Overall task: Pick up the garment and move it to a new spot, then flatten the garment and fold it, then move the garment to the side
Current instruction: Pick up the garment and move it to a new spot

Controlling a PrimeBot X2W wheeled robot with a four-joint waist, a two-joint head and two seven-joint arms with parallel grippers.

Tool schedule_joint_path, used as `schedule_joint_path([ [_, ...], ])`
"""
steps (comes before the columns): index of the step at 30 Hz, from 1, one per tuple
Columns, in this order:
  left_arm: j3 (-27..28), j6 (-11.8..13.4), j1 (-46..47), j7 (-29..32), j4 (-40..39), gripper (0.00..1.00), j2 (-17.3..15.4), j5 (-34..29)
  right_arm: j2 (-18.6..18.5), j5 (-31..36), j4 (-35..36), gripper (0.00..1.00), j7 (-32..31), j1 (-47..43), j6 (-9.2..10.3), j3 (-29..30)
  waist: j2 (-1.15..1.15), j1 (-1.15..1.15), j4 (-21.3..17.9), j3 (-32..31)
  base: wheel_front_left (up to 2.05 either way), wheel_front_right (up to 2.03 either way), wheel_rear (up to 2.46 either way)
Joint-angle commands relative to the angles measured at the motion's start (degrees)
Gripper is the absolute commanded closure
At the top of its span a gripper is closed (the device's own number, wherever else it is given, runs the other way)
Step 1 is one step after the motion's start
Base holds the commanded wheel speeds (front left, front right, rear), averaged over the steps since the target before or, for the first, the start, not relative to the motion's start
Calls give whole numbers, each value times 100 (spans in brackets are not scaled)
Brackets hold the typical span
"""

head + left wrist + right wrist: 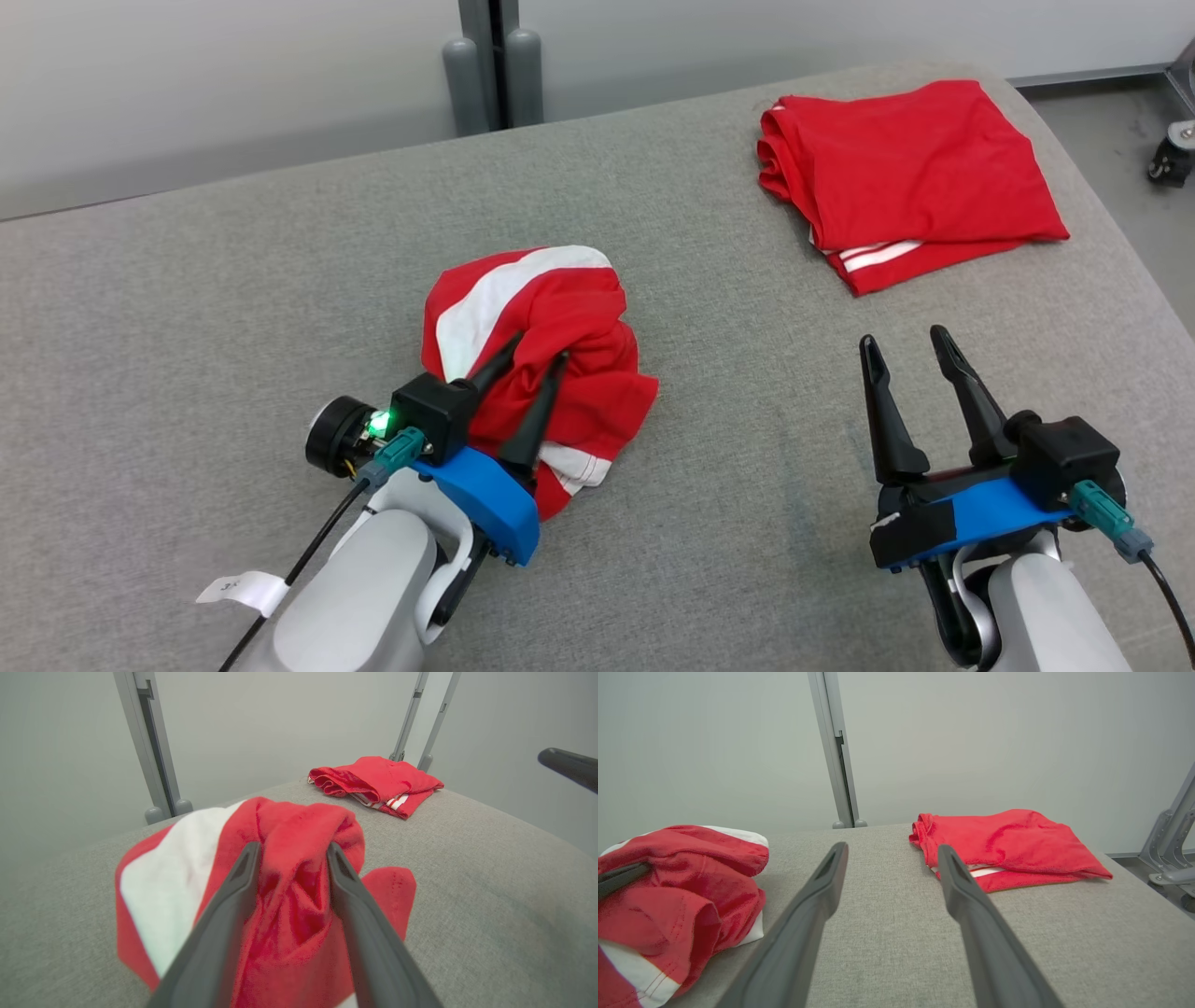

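Note:
A crumpled red garment [551, 317] with a broad white stripe lies in a heap on the grey cloth-covered table [187, 327], left of centre. My left gripper [541, 346] lies over its near side, jaws parted, and a raised fold of the garment [163, 882] stands between the fingers, touching both. At the lower right my right gripper [904, 336] is open and empty above bare table. In the right wrist view my right gripper [892, 851] points between the crumpled garment [682, 882] and a folded one.
A second red garment [910, 177], folded flat with white stripes at its hem, lies at the table's far right corner [378, 781] [1004, 840]. Grey posts [495, 65] stand behind the table. The floor and a caster [1174, 154] lie past the right edge.

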State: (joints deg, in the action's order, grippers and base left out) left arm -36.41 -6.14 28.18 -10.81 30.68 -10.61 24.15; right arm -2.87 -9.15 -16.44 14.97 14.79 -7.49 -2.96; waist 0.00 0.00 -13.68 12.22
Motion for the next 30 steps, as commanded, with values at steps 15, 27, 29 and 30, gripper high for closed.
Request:
schedule_joint_path([
  [15, 1001, 553, -306, -439, -779, 0, -354, -72, -6, 114, -134, 0, 23, -247, 0, 249, 0, 0, 635, -481, 0, 0, 0],
  [27, 2424, 864, -1657, -443, -1593, 0, -648, -276, -6, 203, -134, 0, -12, -488, 0, 545, 0, 0, 1220, -749, 0, 0, 0],
  [29, 2579, 846, -1842, -443, -1707, 0, -642, -340, -7, 213, -129, 0, -24, -514, 0, 566, 0, 0, 1283, -791, 0, 0, 0],
  [30, 2632, 832, -1941, -444, -1755, 0, -629, -363, -7, 214, -123, 0, -38, -538, 0, 581, 0, 0, 1309, -806, 0, 0, 0],
])
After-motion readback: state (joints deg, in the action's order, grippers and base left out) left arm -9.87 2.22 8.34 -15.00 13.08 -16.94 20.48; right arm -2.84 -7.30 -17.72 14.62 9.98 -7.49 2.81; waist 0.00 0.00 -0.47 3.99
